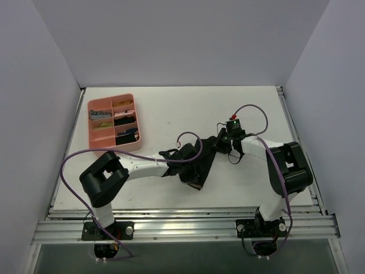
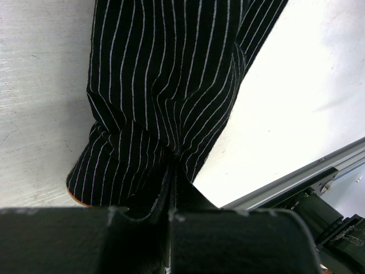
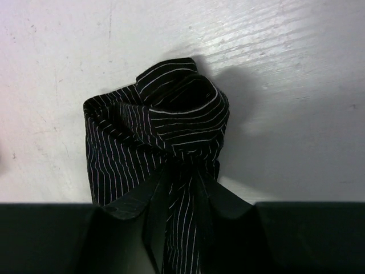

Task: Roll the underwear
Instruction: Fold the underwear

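The underwear (image 1: 204, 164), black with thin white pinstripes, lies stretched on the white table between my two grippers. My left gripper (image 1: 193, 171) is at its near end, and in the left wrist view it (image 2: 173, 162) is shut on a pinch of the underwear (image 2: 165, 74). A reddish-brown band (image 2: 77, 197) shows at the fabric's lower left edge. My right gripper (image 1: 220, 144) is at the far end. In the right wrist view it (image 3: 181, 171) is closing on a gathered fold of the underwear (image 3: 154, 125), whose end curls into a loose roll beyond the fingertips.
A pink divided tray (image 1: 114, 146) with several small dark and light items stands at the back left of the table. The metal front rail (image 1: 182, 225) runs along the near edge, and it also shows in the left wrist view as the rail (image 2: 296, 182).
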